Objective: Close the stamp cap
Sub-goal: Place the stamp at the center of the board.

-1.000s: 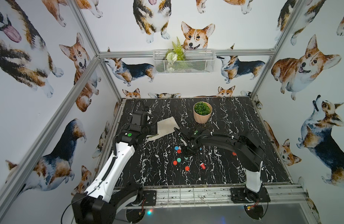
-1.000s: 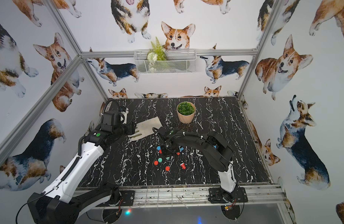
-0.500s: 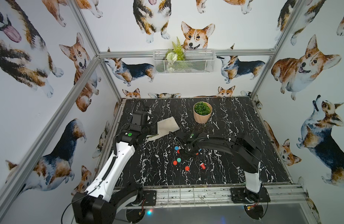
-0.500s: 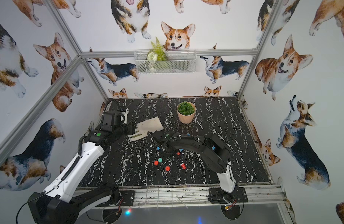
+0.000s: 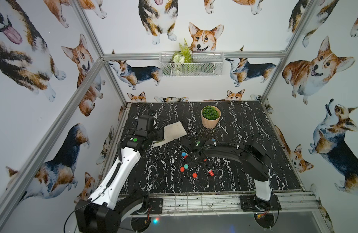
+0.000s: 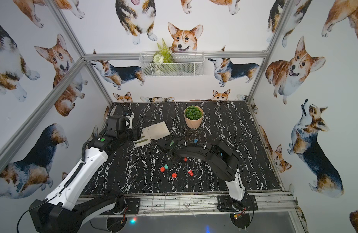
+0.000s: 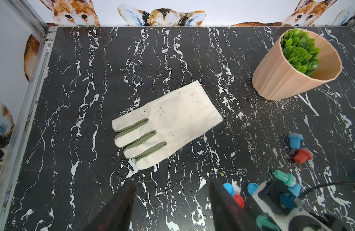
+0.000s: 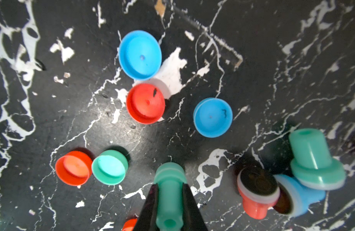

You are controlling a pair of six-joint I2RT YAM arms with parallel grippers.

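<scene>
My right gripper is shut on the handle of a green stamp, whose wide end points at the table. A green cap lies open side up a short way beside it, not touching, next to a red cap. In both top views the right gripper hangs low over the cluster with the green cap. My left gripper is open over bare table, with nothing between its fingers.
Two blue caps and another red cap lie close by. A red stamp, a blue stamp and a second green stamp are piled beside the gripper. A white glove and a potted plant sit farther back.
The right arm has shifted slightly left and toward the front with the green stamp in its grip. The left arm has not moved.
</scene>
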